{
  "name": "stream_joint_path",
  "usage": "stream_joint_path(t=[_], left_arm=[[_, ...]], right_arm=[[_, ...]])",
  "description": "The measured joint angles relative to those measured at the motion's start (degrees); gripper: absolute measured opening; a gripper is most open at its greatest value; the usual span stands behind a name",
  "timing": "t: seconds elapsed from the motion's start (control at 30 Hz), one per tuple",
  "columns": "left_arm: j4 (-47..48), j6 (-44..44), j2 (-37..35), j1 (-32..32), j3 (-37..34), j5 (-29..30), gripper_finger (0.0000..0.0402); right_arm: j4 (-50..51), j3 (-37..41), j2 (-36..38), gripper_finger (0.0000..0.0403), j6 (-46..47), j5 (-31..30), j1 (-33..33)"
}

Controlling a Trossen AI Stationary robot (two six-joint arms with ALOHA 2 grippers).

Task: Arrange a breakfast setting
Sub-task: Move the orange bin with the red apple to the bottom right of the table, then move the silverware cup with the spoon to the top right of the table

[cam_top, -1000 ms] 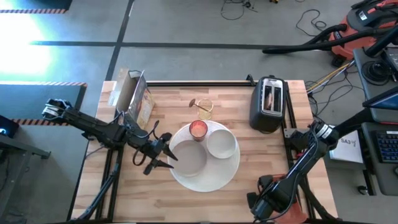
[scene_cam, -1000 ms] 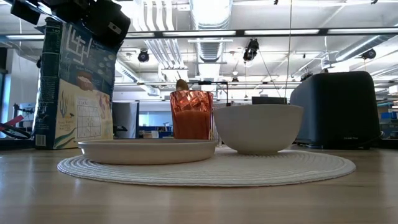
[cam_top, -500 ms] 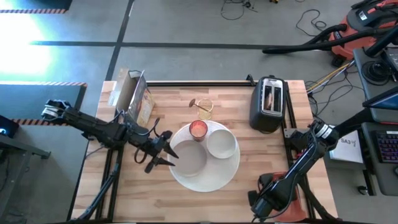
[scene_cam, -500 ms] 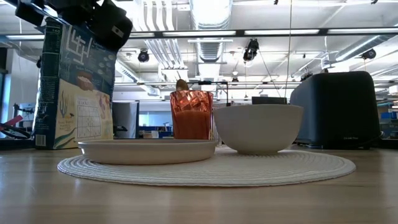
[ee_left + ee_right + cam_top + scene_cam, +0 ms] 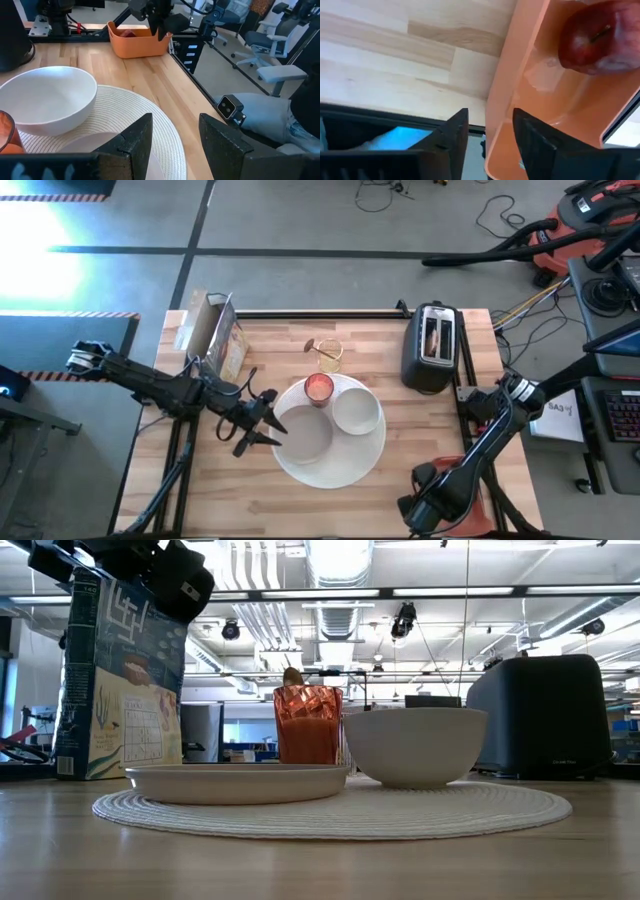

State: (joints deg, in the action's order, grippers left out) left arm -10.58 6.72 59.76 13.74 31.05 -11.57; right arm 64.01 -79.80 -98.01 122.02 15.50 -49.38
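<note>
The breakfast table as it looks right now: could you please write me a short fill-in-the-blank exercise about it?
1. On the round woven placemat, the pink-red cup stands beside the white ____.
2. The orange bin under the right gripper holds a red ____.
3. The black toaster has a slice of ____ in its slot.
4. The left gripper hovers at the placemat's edge with nothing between its ____.

Missing words: bowl; apple; toast; fingers

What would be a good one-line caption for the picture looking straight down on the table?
Two robot arms flank a round placemat holding a plate, bowl and pink-red cup, with a toaster nearby.
</note>
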Motion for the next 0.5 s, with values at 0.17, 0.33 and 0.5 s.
stream_joint_path(t=[0.17, 0.33, 0.5], left_arm=[[0.1, 2.5, -0.6, 0.0, 0.0, -0.4, 0.0146], [0.0, 4.4, -0.7, -0.7, 0.0, -2.0, 0.0146], [0.7, 4.8, -1.2, -2.5, 0.0, -6.6, 0.0146]], right_arm=[[0.2, -1.9, 0.6, 0.0163, -2.4, 1.7, 0.7], [0.5, -3.7, 2.2, 0.0164, -2.7, 3.8, 1.5], [4.9, -4.2, 2.4, 0.0164, -3.8, 0.9, 1.8]])
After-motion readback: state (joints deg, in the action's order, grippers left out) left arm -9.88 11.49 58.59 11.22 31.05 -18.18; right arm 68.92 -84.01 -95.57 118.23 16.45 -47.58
